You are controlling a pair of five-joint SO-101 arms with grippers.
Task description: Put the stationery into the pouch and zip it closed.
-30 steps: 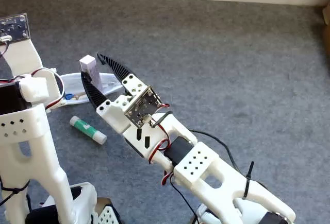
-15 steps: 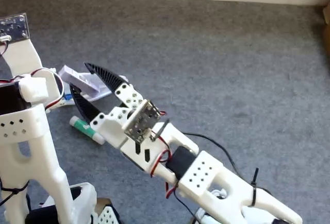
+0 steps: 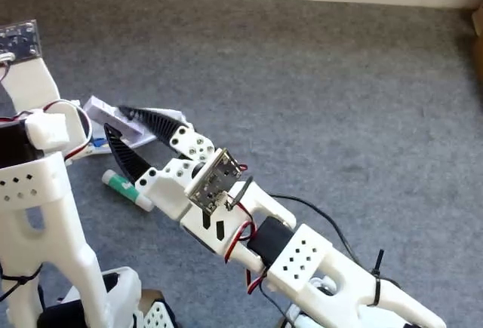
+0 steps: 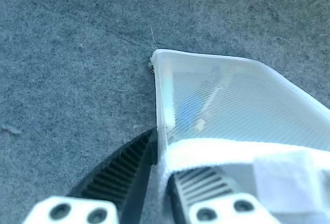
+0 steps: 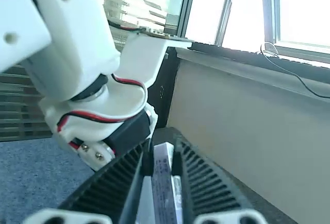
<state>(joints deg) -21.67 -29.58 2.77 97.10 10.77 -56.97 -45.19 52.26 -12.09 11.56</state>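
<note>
White see-through mesh makes up the pouch [image 4: 232,100], which lies on the grey carpet [image 3: 339,102] close by our left arm. Through its wall we make out a blue item and a thin white one already inside. Our left gripper [image 4: 160,154] is pinched on the pouch's edge at 1 corner, with 1 finger outside the wall and the other showing through it. We judge the pouch light and limp. It would sag and fold if let go, so the hold belongs on the firmer rim, as now, with the mouth propped up for loading. The zip pull is too small for us to find.

Our right gripper [image 5: 162,149] has its fingers drawn narrow around a white block [image 5: 164,188], its flat faces against the ribbed pads. In the high view it hovers just over the pouch, beside the left arm. The block looks stiff, light and smooth, so a gentle squeeze should do, though it could slip lengthwise.

1 glue stick [image 3: 128,189], green and white, lies on the carpet just beside the pouch, partly hidden by the right gripper's body. Being round and slick, it will likely roll, so we would take it across the middle of the barrel.
</note>
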